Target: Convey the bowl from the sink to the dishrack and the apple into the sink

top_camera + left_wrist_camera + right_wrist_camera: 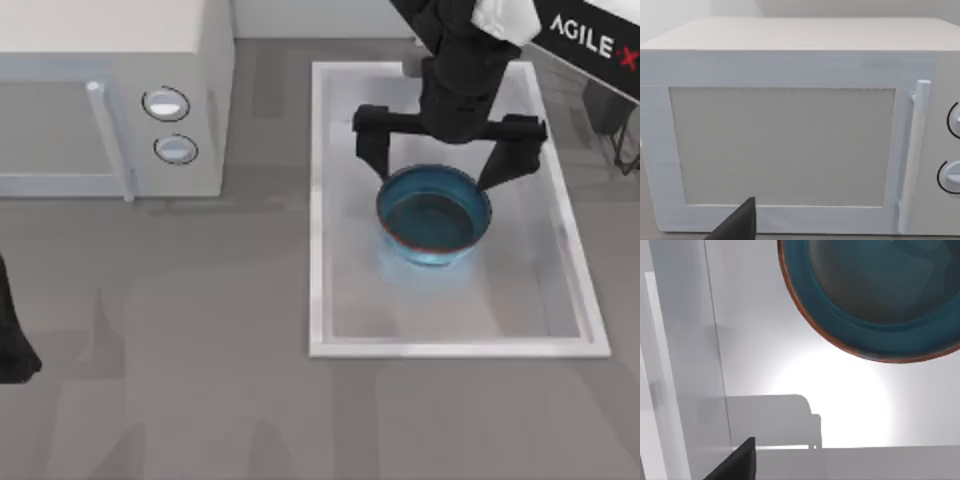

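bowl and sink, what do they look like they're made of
The bowl looks like glazed ceramic: glossy blue outside, darker teal inside, thin red-brown rim, though glossy plastic is possible. The sink looks like smooth white enamel or moulded plastic, with a soft sheen on its floor under the bowl. The right gripper is spread open beside the bowl.

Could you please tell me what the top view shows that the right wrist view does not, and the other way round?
Top view alone: the white microwave with two round knobs, the right end effector open astride the bowl's far rim, and the left arm parked at the table's left edge. Right wrist view alone: a close look at the basin's white inner wall. Both: the round glossy blue bowl with a red-brown rim in the white rectangular sink.
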